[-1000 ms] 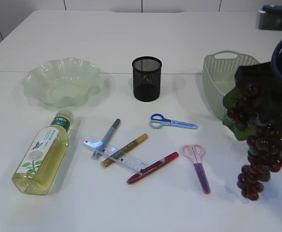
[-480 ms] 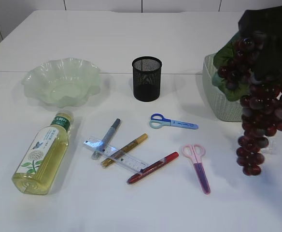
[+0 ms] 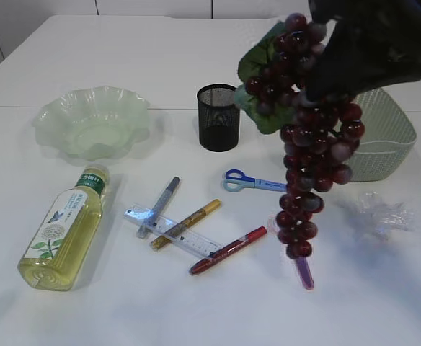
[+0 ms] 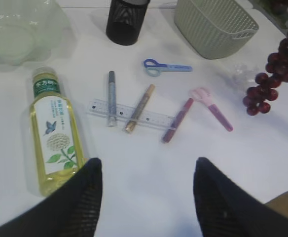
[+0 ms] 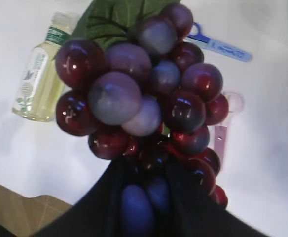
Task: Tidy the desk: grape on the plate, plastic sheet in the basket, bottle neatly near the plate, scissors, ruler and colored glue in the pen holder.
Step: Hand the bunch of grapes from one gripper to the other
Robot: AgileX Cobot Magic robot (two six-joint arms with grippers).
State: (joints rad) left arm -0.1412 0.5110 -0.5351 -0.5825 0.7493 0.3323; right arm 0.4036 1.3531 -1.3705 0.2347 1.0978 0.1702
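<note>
Currently, findings by item:

Right gripper (image 5: 144, 195): jaws clenched on the stem end of the dark red plastic grape bunch (image 3: 311, 144), which hangs in the air above the white desk (image 3: 383, 303), over the pink-handled scissors (image 3: 303, 272).
Left gripper (image 4: 146, 190): jaws released, nothing between them, hovering above the near desk edge.
Pale green ruffled plate (image 3: 91, 122): far left, holding nothing.
Black mesh pen holder (image 3: 218, 117): upright, centre rear.
Pale green woven basket (image 3: 387, 137): right rear.
Crumpled clear plastic sheet (image 3: 385, 215): on the desk, just in front of the basket.
Yellow-green drink bottle (image 3: 63, 231): lying on its side, in front of the plate.
Clear ruler (image 3: 173, 232): flat, crossed by silver (image 3: 159, 205) and gold (image 3: 186, 223) glue pens; red glue pen (image 3: 228, 250) beside it.
Blue-handled scissors (image 3: 257, 182): flat, mid-desk.
</note>
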